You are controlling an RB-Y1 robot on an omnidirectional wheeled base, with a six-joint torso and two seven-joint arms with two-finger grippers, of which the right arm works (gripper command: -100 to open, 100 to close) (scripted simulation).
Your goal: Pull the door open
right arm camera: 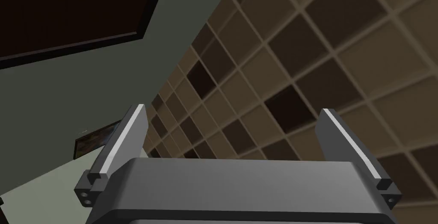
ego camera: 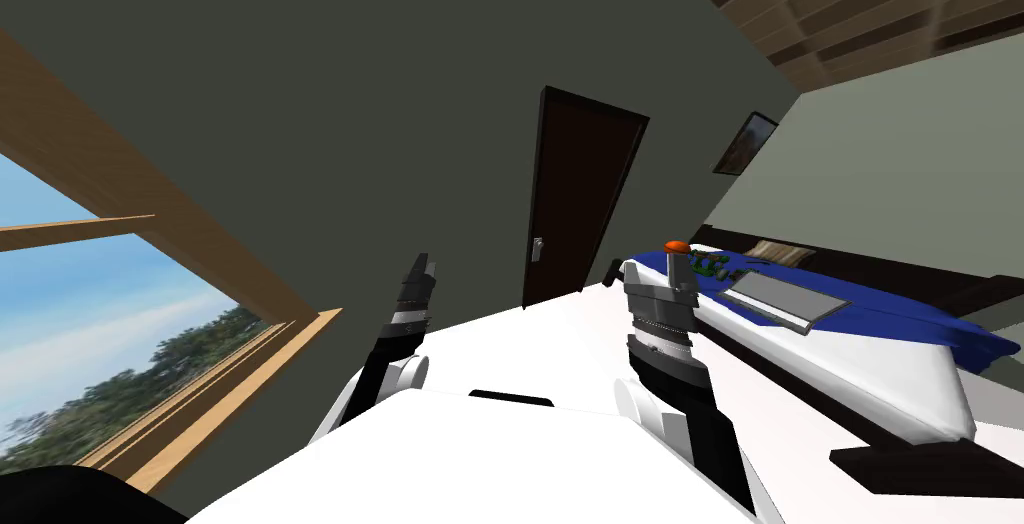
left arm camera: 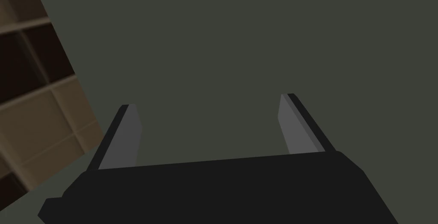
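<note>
1. Both arms are raised forward; the left gripper (ego camera: 418,278) and right gripper (ego camera: 681,266) have their fingers spread.
2. The dark door (ego camera: 578,198), seemingly shut, stands well ahead, with its handle (ego camera: 537,249) at its left edge.
3. Bare floor (ego camera: 545,320) lies between, and a bed (ego camera: 880,368) is to the right.

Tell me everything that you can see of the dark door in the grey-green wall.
The door is a plain, flat, very dark brown panel in a frame of the same colour, set in the grey-green wall. No grain shows on it. It looks shut, flush in its frame. A small silvery handle sits at its window-side edge, about a quarter of the way up. Its slant is the camera's. Nothing touches it: the left tool and right tool, both open, are apart from it.
</note>
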